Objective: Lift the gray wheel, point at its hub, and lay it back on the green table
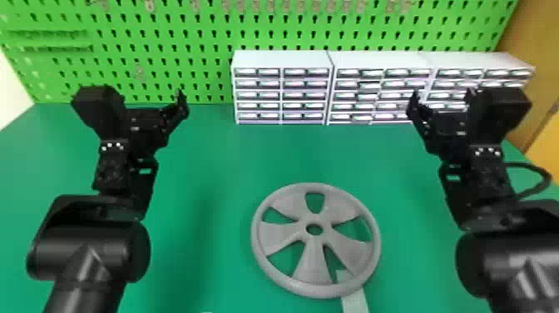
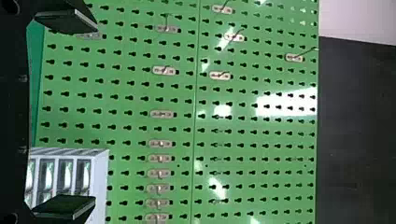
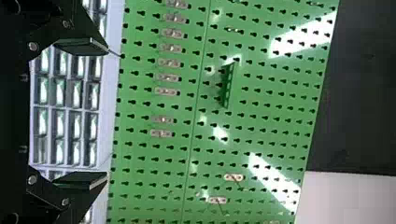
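Glossy black arms [image 1: 131,249], seemingly white screws [image 1: 490,150], looped dark cable [image 1: 546,179].

Free passage is running above the green table [image 1: 216,166] between the left gripper [image 1: 153,104] and right gripper [image 1: 441,100], down to the gray wheel [image 1: 312,254]. Drawer cabinets [image 1: 281,95] are blocking the far middle and right; a pegboard [image 1: 166,43] is standing behind. A pale strip [image 1: 355,300] is passing under the wheel.

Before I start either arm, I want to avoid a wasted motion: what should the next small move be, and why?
I'd probably bring the right gripper back and down toward the near side of the gray wheel. The wheel lies on the green table, somewhat closer to the right arm, and that gripper is open and empty, out beyond it.
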